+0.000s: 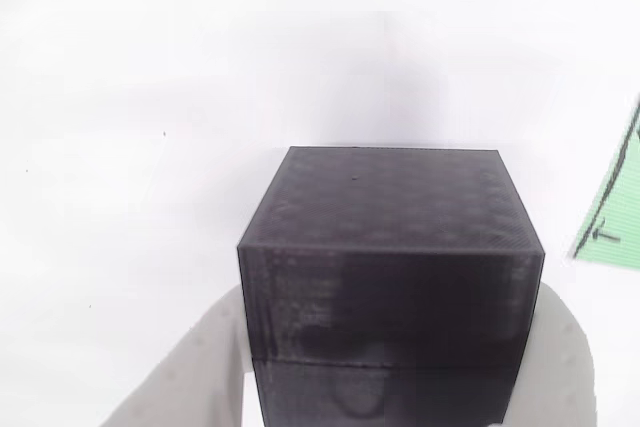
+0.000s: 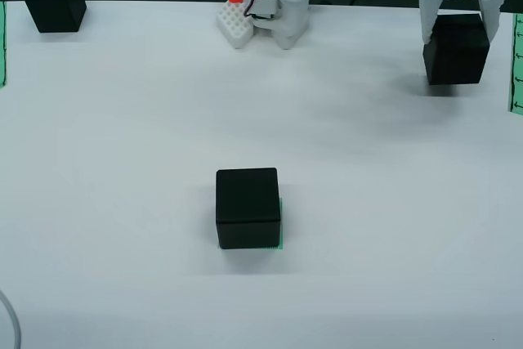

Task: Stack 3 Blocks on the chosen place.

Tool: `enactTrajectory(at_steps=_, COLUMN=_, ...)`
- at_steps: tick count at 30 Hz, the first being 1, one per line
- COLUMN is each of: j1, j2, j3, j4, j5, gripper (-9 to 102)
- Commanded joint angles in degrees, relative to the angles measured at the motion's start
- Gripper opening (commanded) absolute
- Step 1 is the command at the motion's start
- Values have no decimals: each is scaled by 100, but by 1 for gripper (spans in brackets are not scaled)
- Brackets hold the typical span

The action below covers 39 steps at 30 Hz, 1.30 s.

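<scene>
In the view from above, one block (image 2: 248, 206) sits just below the middle of the frame on a green striped patch (image 2: 281, 222), of which only a thin sliver shows along the block's right and lower edge; this looks like the chosen place with the base of the stack already laid. A second block (image 2: 456, 48) hangs at the upper right between the white fingers (image 2: 431, 18) of the gripper (image 2: 458, 26), a soft shadow beneath it suggesting it is lifted clear of the tabletop (image 2: 368, 202), presumably so it can travel over and be lowered onto the first. The fingers are spread to the block's full width and clenched on its two sides. The view that rides on the gripper shows this held block (image 1: 390, 267) close up, pale fingers (image 1: 180, 377) flanking its lower corners and another green patch (image 1: 615, 217) at the right edge. The third block (image 2: 55, 2) waits at the upper left, near the tabletop's far edge, well apart from the others.
</scene>
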Motion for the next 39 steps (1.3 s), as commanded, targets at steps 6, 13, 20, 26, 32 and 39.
enactTrajectory(at_steps=6, j1=2057, j2=1081, j3=-26, j4=53, j5=44, gripper=16)
enactTrajectory(at_steps=13, j1=3894, j2=1362, j3=-35, j4=53, j5=44, gripper=16)
enactTrajectory(at_steps=20, j1=4825, j2=1723, j3=-325, j4=62, j5=44, gripper=16)
enactTrajectory(at_steps=26, j1=5616, j2=1846, j3=-378, j4=62, j5=-18, gripper=16)
enactTrajectory(at_steps=32, j1=6513, j2=1661, j3=-694, j4=62, j5=-70, gripper=16)
enactTrajectory(at_steps=39, j1=7031, j2=1116, j3=-870, j4=62, j5=-62, gripper=16)
